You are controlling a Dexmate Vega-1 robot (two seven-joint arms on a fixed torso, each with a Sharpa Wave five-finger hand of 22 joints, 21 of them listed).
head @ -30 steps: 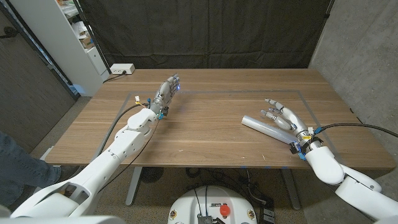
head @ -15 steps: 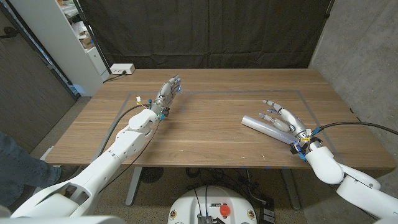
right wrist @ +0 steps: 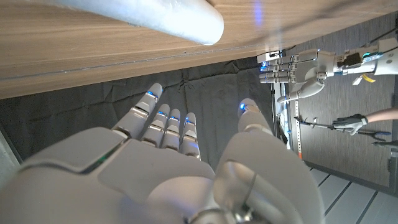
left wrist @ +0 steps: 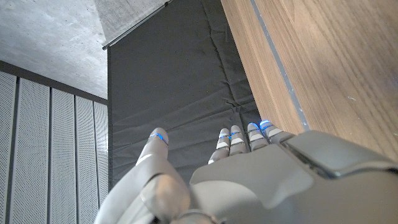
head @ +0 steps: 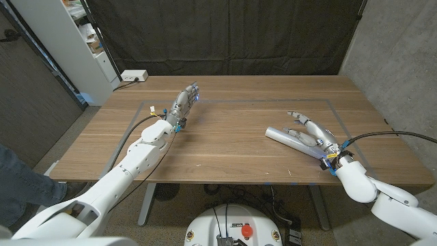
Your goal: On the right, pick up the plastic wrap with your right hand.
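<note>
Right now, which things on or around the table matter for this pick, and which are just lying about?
For the job:
- plastic wrap, a roll lying on the table's right side
- right hand, open, beside the roll

Just lying about:
- left hand, waiting on the table's left side
- white power strip at the far left corner

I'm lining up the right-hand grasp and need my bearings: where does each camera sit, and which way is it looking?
Head view: on the robot's head, looking down on the table; both arms show, left hand by the far edge, right hand open at the plastic wrap.
Left wrist view: behind the left hand, looking along it at the black curtain.
Right wrist view: behind the right hand, looking at the plastic wrap; the left hand shows beyond.
Shared: head and right wrist views both show the wrap.
</note>
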